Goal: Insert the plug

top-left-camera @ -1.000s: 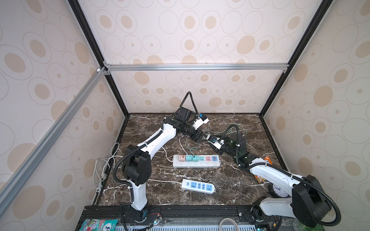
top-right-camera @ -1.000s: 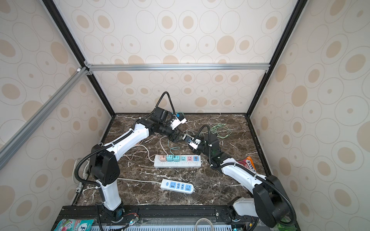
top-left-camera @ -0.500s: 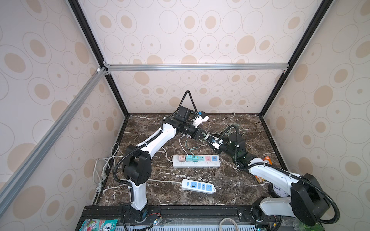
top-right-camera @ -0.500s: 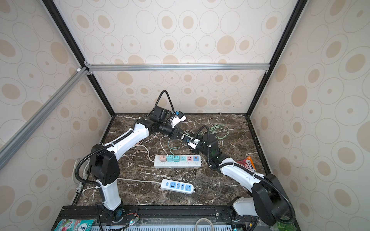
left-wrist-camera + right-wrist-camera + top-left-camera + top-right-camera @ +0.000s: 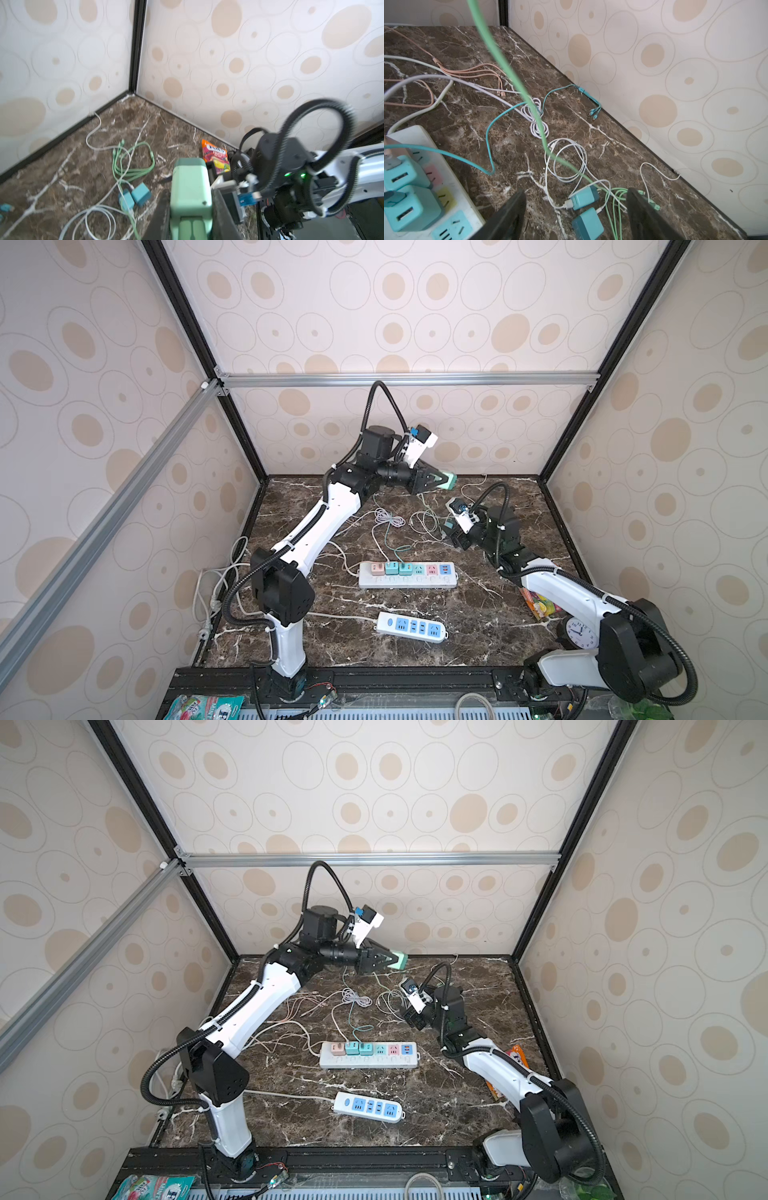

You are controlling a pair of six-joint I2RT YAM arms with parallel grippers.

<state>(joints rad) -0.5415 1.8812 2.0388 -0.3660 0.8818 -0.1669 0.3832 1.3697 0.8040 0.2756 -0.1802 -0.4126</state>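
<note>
My left gripper (image 5: 439, 481) (image 5: 392, 961) (image 5: 191, 209) is raised near the back wall, shut on a mint-green plug (image 5: 448, 480) (image 5: 400, 960) (image 5: 190, 182). The plug's green cable (image 5: 512, 72) hangs down to the table. My right gripper (image 5: 451, 531) (image 5: 409, 1017) (image 5: 576, 191) is well above the table and open, with nothing between its fingers. Two loose teal chargers (image 5: 584, 197) lie on the marble below it. The white power strip (image 5: 432, 581) (image 5: 395, 1061) (image 5: 446, 176) with coloured sockets lies mid-table, with a pink and two teal chargers plugged into its left end.
A second white and blue power strip (image 5: 411, 627) (image 5: 368, 1106) lies nearer the front. White, pink, teal and green cables (image 5: 388, 518) (image 5: 566, 162) tangle across the back half. A snack bag (image 5: 540, 605) (image 5: 216, 154) and a clock (image 5: 582, 632) sit by the right wall.
The left gripper has pulled up and away from the right gripper toward the back wall, carrying the mint plug. The right gripper's jaws have opened wide.
</note>
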